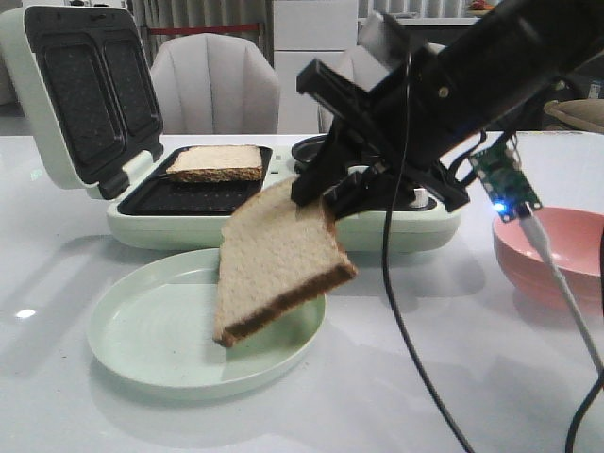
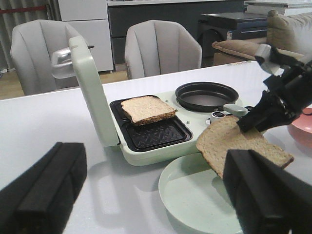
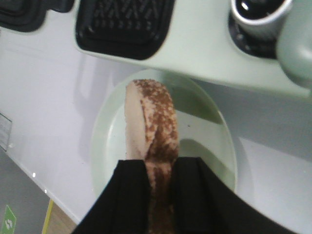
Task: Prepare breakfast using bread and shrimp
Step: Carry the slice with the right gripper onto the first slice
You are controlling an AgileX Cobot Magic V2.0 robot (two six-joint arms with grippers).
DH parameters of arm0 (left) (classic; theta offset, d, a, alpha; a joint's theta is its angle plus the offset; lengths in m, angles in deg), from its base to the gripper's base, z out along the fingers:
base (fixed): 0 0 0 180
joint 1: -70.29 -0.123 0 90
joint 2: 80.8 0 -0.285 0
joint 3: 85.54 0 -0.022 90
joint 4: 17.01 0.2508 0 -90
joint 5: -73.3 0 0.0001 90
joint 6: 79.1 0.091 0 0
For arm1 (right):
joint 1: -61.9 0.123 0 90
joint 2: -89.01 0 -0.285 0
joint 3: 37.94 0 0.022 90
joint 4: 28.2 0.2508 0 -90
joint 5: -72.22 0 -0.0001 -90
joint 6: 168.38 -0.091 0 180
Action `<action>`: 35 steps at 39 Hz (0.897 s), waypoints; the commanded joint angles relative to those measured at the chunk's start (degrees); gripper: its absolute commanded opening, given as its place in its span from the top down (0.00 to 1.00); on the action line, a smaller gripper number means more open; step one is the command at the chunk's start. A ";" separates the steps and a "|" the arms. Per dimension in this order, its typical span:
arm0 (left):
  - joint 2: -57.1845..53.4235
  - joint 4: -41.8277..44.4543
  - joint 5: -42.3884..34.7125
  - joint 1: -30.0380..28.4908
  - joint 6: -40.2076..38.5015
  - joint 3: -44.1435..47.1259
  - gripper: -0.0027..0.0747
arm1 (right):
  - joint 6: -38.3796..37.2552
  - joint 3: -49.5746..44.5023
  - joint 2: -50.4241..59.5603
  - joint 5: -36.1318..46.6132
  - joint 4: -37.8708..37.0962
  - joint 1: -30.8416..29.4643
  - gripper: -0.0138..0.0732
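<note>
Dangling tilted, tan dark-crusted bread slice (image 1: 278,260) pinched by right gripper (image 1: 316,193), left gripper (image 2: 146,195) agape

The table (image 1: 57,377) is glossy white and throws back soft reflections. The plate (image 1: 142,349) looks like smooth matt pale-green plastic. Both bread slices, the held one (image 1: 274,264) and the one at upper centre (image 1: 215,162), show a porous, rough crumb with coarse dark crust. The sandwich maker (image 1: 283,231) has a satiny green shell; its grill plates (image 2: 153,134) are dark, matt and ribbed. The bowl (image 1: 552,250) is smooth pink.
</note>
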 commanded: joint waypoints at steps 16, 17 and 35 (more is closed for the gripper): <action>0.74 -0.94 -4.55 0.49 -0.10 -1.35 0.16 | 15.22 15.87 -3.06 -0.07 23.30 0.38 0.57; 0.74 -0.94 -4.55 0.49 -0.10 -1.35 0.16 | 15.48 16.81 -4.18 -0.07 23.74 0.59 0.57; 0.74 -0.94 -4.55 0.49 -0.10 -1.35 0.16 | 16.64 36.01 -20.49 4.25 23.92 4.01 0.56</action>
